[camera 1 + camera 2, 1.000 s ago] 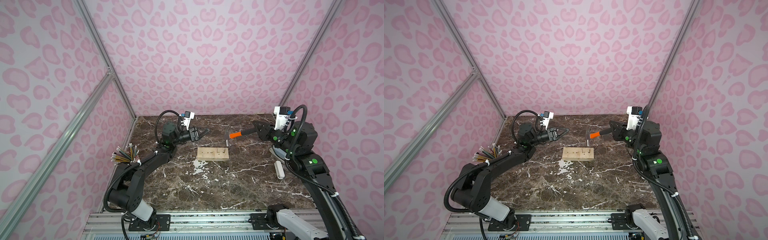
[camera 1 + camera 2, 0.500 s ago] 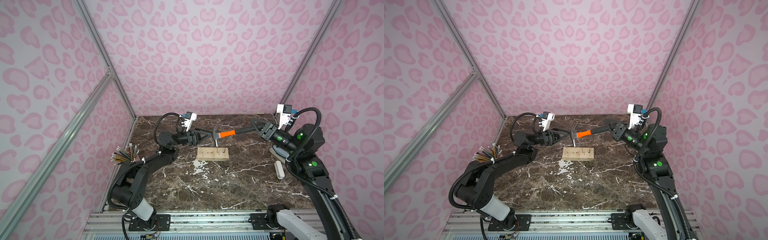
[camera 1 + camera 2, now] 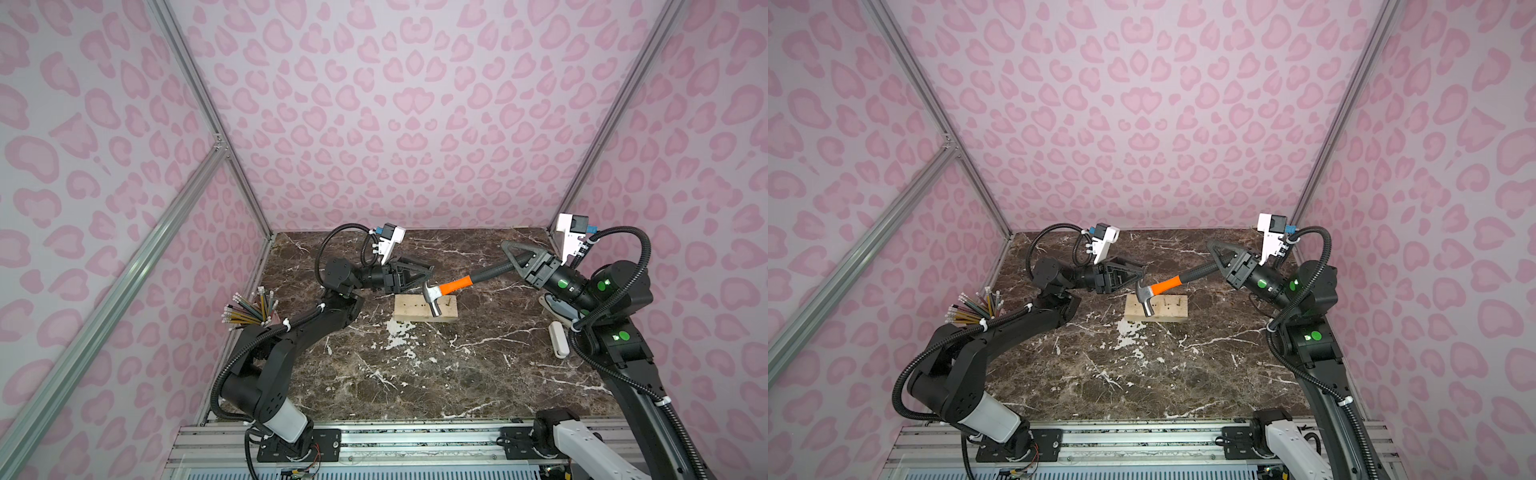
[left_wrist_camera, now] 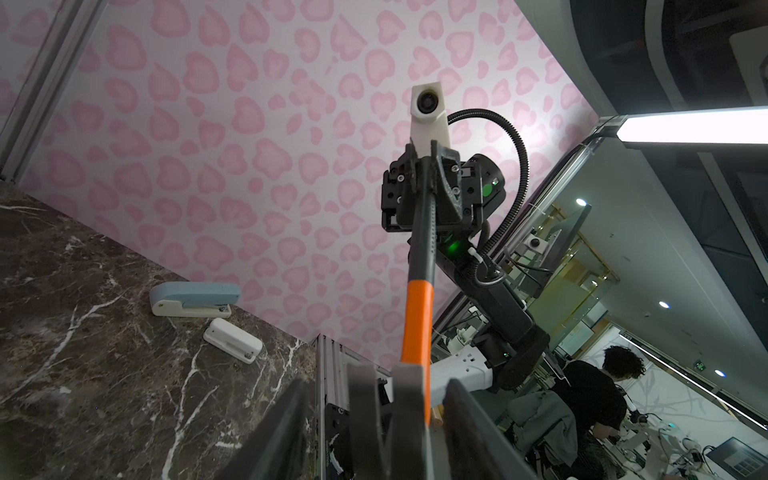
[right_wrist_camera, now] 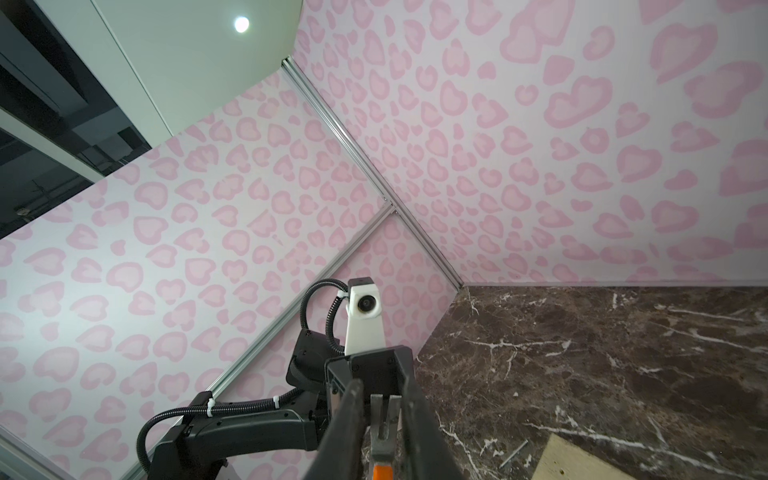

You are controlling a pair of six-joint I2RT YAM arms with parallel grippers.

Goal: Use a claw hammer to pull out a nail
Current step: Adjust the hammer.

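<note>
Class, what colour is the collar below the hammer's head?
Orange. The claw hammer shows it best in the left wrist view.

Went through all four views; found no legible text, label, brand or number; caught a small green sign (image 4: 700,366) far back in the room beyond the rig in the left wrist view, too small to read; same for a lit screen (image 4: 742,460) low in that room, content blurred beyond reading.
</note>
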